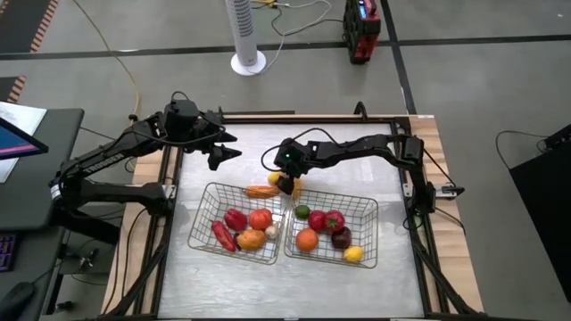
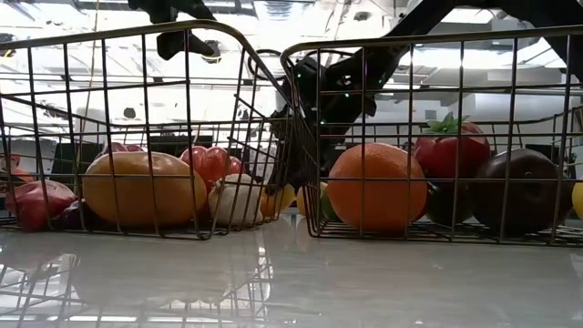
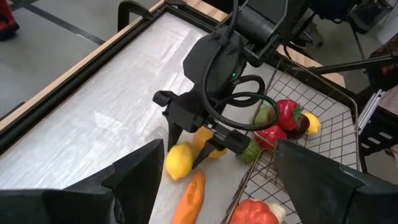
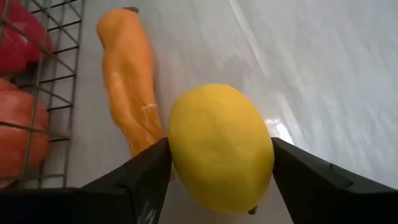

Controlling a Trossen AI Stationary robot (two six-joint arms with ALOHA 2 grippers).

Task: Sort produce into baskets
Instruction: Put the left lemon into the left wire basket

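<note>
Two wire mesh baskets stand side by side near the front: the left basket (image 1: pixel 207 207) and the right basket (image 1: pixel 368 214), both holding several pieces of produce. An orange carrot-like piece (image 1: pixel 261 191) lies on the table at the left basket's far rim. Beside it is a yellow lemon (image 4: pixel 221 146), with my right gripper (image 1: pixel 285 183) closing on it. Another yellow piece (image 3: pixel 210 142) lies just right of that gripper's fingers. My left gripper (image 1: pixel 219 153) is open and empty over the far left of the table. My right gripper is about to pinch the lemon by its two opposite sides (image 4: pixel 180 155) between its two fingers. The fingers slant down from the table's far right side. The lemon (image 3: pixel 179 160) sits at table height next to the carrot-like piece; I cannot tell whether it still rests on the table.
The left basket holds red, orange and whitish pieces (image 1: pixel 250 227). The right basket holds an orange, red, green, maroon and yellow pieces (image 1: pixel 326 232). Bare table top (image 1: pixel 259 152) lies behind the baskets. A raised frame (image 1: pixel 294 116) edges the table.
</note>
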